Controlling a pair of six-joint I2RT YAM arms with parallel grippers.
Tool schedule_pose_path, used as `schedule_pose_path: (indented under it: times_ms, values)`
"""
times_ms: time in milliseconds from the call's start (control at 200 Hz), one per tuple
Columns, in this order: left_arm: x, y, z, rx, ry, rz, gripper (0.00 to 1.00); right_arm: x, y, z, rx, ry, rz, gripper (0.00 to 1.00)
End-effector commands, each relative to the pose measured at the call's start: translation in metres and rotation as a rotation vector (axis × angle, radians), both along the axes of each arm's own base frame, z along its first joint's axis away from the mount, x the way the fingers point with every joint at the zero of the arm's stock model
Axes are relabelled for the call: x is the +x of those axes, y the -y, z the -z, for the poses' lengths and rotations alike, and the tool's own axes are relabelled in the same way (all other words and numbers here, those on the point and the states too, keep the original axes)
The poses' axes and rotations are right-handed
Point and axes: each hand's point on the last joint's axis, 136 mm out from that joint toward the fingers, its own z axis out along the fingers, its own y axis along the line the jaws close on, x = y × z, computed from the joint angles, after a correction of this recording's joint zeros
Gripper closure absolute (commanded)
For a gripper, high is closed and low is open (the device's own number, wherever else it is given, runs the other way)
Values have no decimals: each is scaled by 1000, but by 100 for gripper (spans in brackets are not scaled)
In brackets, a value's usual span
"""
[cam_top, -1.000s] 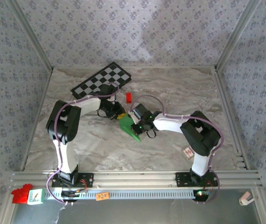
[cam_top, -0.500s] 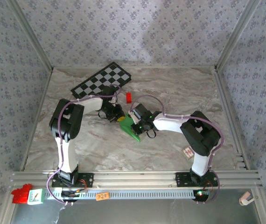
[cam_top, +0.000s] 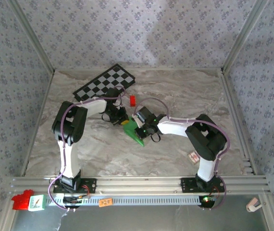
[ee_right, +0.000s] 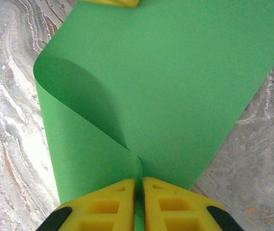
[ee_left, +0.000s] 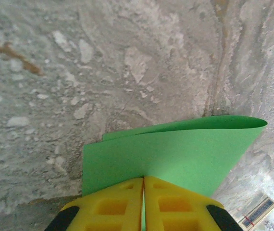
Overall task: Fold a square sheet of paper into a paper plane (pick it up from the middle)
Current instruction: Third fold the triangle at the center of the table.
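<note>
Left hand point(ee_left: 143, 185) clamped on green paper point(ee_right: 175, 72), right hand slightly open around its edge, marbled grey tabletop point(cam_top: 175, 86), patterned walls point(cam_top: 142, 33)

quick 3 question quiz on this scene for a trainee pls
1. True or false: the left gripper is shut on the paper.
2. What does the right gripper hold? A) the paper B) a cup C) nothing
3. Which lies nearer the checkerboard: the red block or the paper?

Key: 1 true; 2 C; 3 the red block.
</note>
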Motion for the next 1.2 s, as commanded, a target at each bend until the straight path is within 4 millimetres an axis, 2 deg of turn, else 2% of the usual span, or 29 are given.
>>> schedule_pose_path:
  times_ms: [0, 145, 949, 1084, 1194]
  values:
    - [-16, -2, 18, 49, -64, 32, 90, 0, 0, 5, -27, -10, 0, 87]
    - [-16, -2, 19, 50, -65, 33, 90, 2, -1, 1, -19, 4, -4, 87]
    - [-18, -2, 21, 52, -71, 37, 91, 6, 2, 5, -46, 11, 9, 90]
    - [-15, 0, 16, 44, -57, 36, 91, 4, 4, 13, -67, -4, 9, 90]
    - [-7, 3, 0, 23, -20, 31, 90, 1, 8, 18, -83, -21, 11, 90]
